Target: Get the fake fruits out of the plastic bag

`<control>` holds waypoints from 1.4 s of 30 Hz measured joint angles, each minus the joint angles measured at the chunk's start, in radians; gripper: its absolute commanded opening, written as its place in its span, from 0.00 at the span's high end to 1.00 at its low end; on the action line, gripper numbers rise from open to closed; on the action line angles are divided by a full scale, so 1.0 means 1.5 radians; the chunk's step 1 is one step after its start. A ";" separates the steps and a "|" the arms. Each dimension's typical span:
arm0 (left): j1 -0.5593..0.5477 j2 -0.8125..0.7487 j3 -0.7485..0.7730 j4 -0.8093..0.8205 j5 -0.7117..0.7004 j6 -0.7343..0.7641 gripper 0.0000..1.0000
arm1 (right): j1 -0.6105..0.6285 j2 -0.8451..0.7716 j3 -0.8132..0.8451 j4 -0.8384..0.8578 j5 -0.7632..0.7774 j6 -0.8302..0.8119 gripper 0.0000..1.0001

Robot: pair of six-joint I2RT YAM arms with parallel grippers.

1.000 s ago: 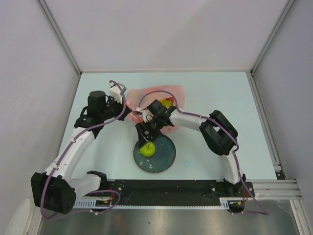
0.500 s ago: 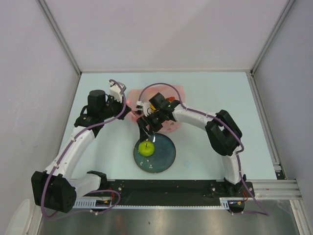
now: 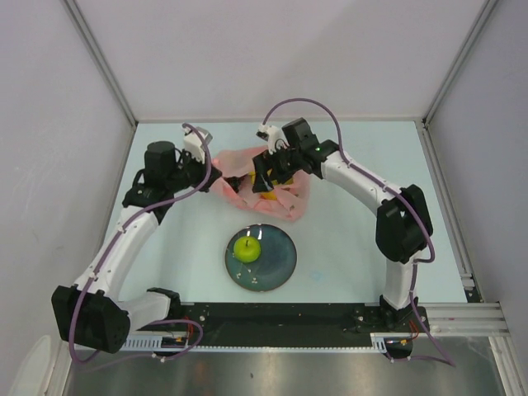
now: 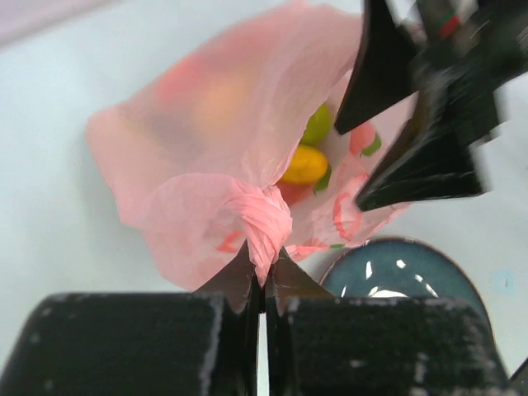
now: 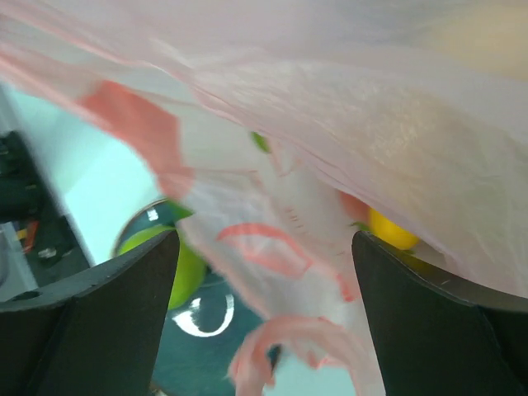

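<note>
R tool (image 5: 264, 239) wide, prob. inside bag (image 4: 206, 140)

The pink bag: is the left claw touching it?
Touching. Left wrist view shows the left gripper pinching a bunched fold of the plastic bag.

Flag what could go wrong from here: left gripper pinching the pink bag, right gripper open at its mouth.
1. The left gripper is shut on just a small twist of the thin translucent pink plastic bag; a tug could slip or tear it, collapsing the mouth.
2. Loose film hangs between the right gripper's open fingers, so closing may catch bag instead of the glossy yellow plastic fruit.
</note>
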 measured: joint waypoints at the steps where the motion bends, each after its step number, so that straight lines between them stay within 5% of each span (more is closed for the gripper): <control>1: 0.000 0.005 0.022 -0.003 0.002 0.005 1.00 | 0.002 0.004 0.000 0.005 0.021 -0.007 0.12; 5: 0.001 0.015 0.092 -0.001 0.012 0.022 1.00 | 0.007 0.034 0.000 0.039 0.129 -0.033 0.16; 12: 0.002 0.016 0.070 0.003 0.033 0.023 0.99 | -0.001 0.085 0.002 0.077 0.282 -0.110 0.15; 28: -0.001 0.006 0.022 -0.001 0.050 0.022 1.00 | -0.019 0.119 0.027 0.115 0.441 -0.296 0.10; 35: -0.017 0.013 0.022 0.004 0.050 0.013 1.00 | -0.046 -0.051 -0.163 0.094 0.448 -0.318 0.05; 42: -0.018 0.032 0.019 0.007 0.054 -0.009 1.00 | -0.034 -0.083 -0.138 0.070 0.359 -0.317 0.18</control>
